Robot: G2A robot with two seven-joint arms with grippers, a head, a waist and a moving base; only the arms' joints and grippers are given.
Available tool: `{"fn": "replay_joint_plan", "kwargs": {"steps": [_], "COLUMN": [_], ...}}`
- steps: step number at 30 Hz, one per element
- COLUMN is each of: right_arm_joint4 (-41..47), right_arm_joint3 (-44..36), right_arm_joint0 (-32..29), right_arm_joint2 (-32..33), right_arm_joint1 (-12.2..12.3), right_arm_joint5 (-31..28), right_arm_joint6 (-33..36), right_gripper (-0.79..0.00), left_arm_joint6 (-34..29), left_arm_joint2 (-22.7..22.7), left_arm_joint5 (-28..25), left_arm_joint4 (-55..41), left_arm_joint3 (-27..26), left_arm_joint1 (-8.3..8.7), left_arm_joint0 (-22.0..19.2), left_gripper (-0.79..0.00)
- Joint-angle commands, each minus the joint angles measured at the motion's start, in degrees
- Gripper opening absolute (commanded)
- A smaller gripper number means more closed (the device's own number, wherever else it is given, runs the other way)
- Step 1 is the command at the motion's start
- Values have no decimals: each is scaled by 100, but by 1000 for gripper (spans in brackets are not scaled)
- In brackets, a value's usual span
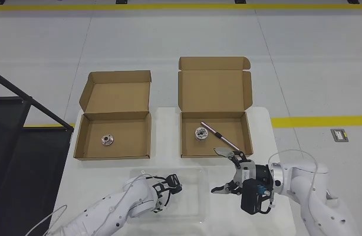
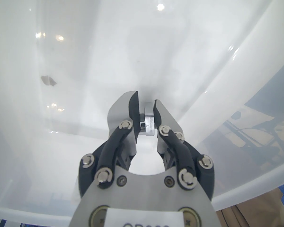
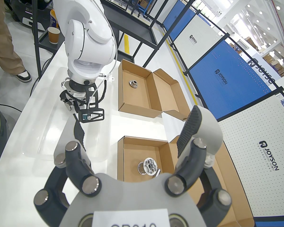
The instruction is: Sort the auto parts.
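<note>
Your left claw (image 2: 145, 98) is clamped on a small metal part (image 2: 148, 121), low inside the clear tray (image 2: 227, 95); your right claw (image 1: 219, 171) is spread wide and holds nothing, just short of the cardboard box (image 1: 190, 144) with a disc (image 1: 201, 133) and rod (image 1: 219, 135) inside.

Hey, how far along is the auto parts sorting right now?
Done: a flanged part lies in the left box; a round part and a rod lie in the right box. In hand: the left gripper is shut on a small metal piece inside the clear tray; the right gripper is open. Left: boxing that piece.
</note>
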Motion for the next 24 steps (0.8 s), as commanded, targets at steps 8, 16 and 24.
{"fn": "replay_joint_plan", "kwargs": {"steps": [8, 16, 24], "right_arm_joint4": [0, 0, 0], "right_arm_joint3": [0, 0, 0], "right_arm_joint0": [0, 0, 0], "right_arm_joint2": [0, 0, 0], "right_arm_joint1": [0, 0, 0], "right_arm_joint5": [0, 0, 0], "right_arm_joint6": [0, 0, 0], "right_gripper": [0, 0, 0], "left_arm_joint6": [-312, -735, -488], "left_arm_joint2": [-956, -2673, -4459], "left_arm_joint5": [-212, -363, -857], "left_arm_joint4": [-305, -637, -103], "left_arm_joint3": [-1059, -2751, -3156], "left_arm_joint1": [325, 905, 1316], "left_arm_joint0": [315, 1184, 2173], "left_gripper": [-785, -785, -785]}}
